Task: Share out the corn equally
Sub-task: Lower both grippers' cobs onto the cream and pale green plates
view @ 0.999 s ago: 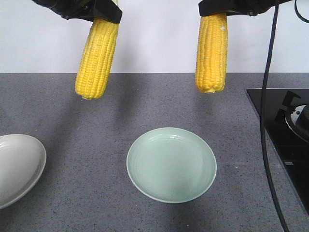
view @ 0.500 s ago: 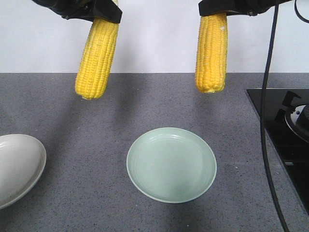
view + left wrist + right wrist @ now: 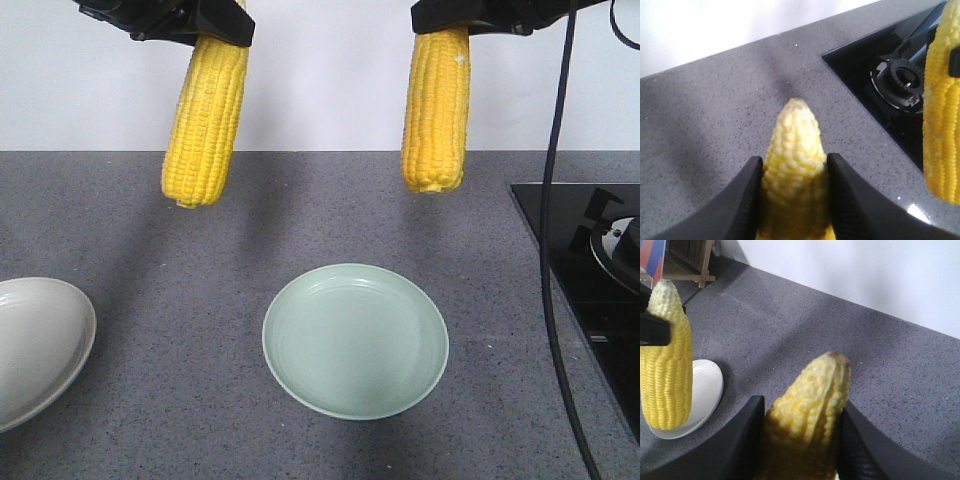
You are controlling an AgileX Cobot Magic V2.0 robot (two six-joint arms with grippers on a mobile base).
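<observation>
Two corn cobs hang high above the grey counter. My left gripper point(image 3: 195, 20) is shut on the top of the left cob point(image 3: 205, 120), which tilts slightly and ends over the counter left of the pale green plate point(image 3: 355, 340). The left wrist view shows that cob's pale tip point(image 3: 794, 150) pinched in the left gripper point(image 3: 794, 165). My right gripper point(image 3: 470, 15) is shut on the right cob point(image 3: 437, 110), which hangs almost upright behind the green plate's right side. From the right wrist, this cob point(image 3: 812, 400) sits tight in the right gripper point(image 3: 802, 407).
A white plate point(image 3: 40, 345) lies at the left edge, also in the right wrist view point(image 3: 707, 385). A black gas stove point(image 3: 590, 260) fills the right side of the counter. A black cable point(image 3: 548, 250) hangs down in front of it. A white wall stands behind.
The left cob has swung a little to the right and hangs slightly straighter. The right cob has stayed at the same height. Both grips are unchanged.
</observation>
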